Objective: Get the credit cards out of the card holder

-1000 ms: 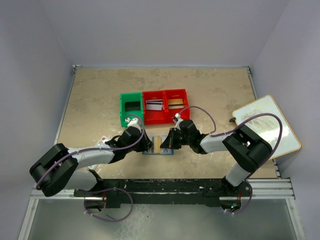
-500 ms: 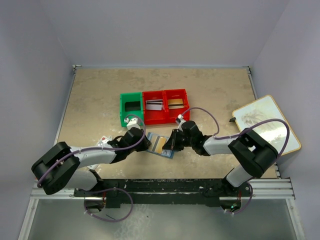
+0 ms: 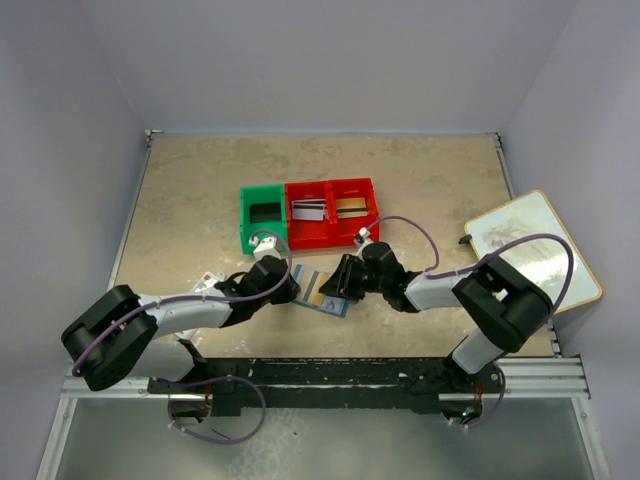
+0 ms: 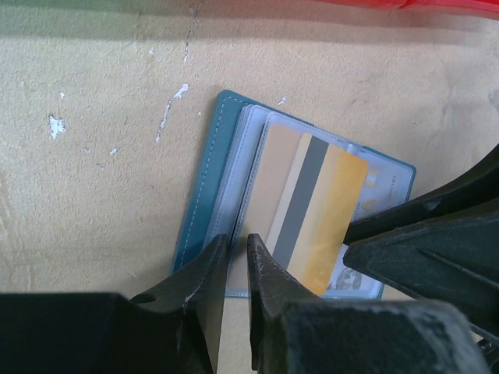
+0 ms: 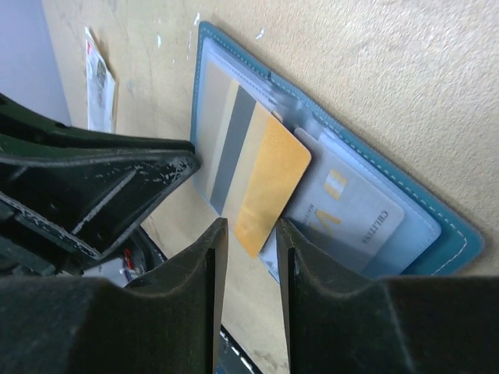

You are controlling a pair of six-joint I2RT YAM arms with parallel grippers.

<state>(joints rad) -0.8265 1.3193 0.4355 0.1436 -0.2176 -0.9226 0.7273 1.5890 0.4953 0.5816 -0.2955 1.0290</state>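
Where the tan surface (image 3: 200,200) nears its 6 o'clock edge in the top view, one blue card holder (image 3: 322,292) lies open and flat, inner side up. Item: gold card (image 4: 320,218) with a grey stripe, drawn partway out of a clear slot and tilted, its free end toward 3 o'clock in the top view. Item: silver-grey card (image 5: 351,210), seated in the slot beside it. Left claw (image 4: 236,240), at the holder's 9 o'clock, has its fingers nearly together, closing on the edge of the holder's pale inner leaf. Right claw (image 5: 249,226), at the holder's 3 o'clock, has its fingers apart, the gold card's corner lying in the gap, untouched. Green bin (image 3: 262,212) and two red bins (image 3: 331,210) stand in a row at the holder's 12 o'clock; the red ones each contain cards. White packet (image 3: 207,280) with red marks lies at the holder's 9 o'clock, beside the left arm.
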